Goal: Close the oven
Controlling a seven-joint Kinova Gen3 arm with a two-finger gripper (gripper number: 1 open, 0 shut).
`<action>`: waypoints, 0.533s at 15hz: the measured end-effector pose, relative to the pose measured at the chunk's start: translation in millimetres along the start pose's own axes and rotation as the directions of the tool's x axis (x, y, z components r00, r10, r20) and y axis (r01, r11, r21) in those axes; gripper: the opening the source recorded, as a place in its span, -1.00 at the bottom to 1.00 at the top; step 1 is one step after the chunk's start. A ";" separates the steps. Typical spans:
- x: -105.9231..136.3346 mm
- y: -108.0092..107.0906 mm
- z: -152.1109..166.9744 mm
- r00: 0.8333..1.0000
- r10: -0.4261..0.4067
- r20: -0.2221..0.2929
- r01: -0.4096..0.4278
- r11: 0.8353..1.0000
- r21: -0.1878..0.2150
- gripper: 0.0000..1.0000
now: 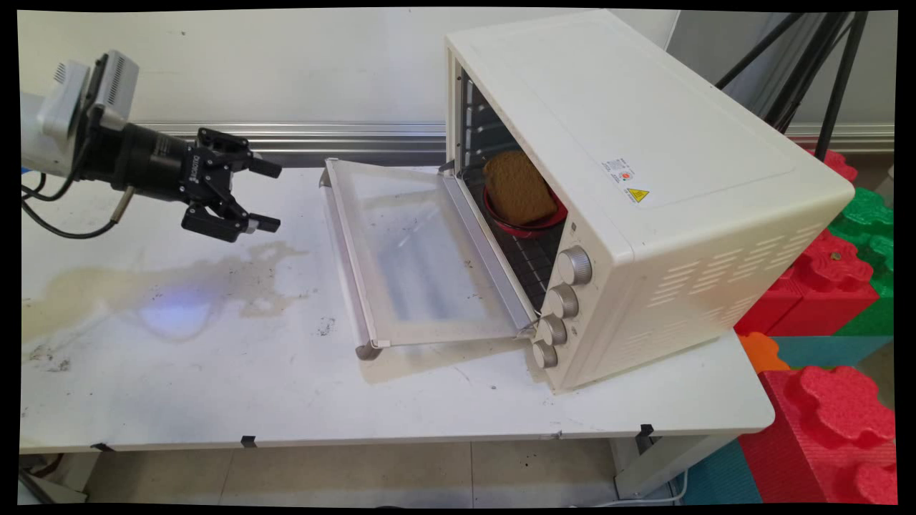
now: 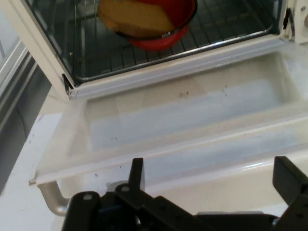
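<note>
Hovering open tool [image 1: 261,196] left of oven door [image 1: 422,257], bread [image 1: 519,187] w/in oven [image 1: 644,179].

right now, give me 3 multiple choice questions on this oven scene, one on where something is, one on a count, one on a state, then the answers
1. Where is the red dish with the bread?
A. on the open door
B. on the rack inside the oven
C. on the table beside the stain

2. How many knobs does the oven front show?
A. two
B. four
C. six

3. How is the oven door?
A. shut
B. half raised
C. folded down flat, fully open

Answers:
1. B: both views show the dish sitting on the wire rack within the oven cavity.
2. B: the main view shows four silver knobs in a column at the front's near end.
3. C: the glass door lies level above the table, with the empty open gripper hanging in the air off its handle edge.
</note>
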 end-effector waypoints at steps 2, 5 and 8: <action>-5.7 -1.5 4.1 1.000 -0.002 0.012 0.002 1.000 -0.004 1.00; -15.7 -3.8 13.1 1.000 -0.007 0.029 0.008 1.000 -0.014 1.00; -29.1 -5.9 27.9 0.998 -0.022 0.052 0.024 0.999 -0.027 1.00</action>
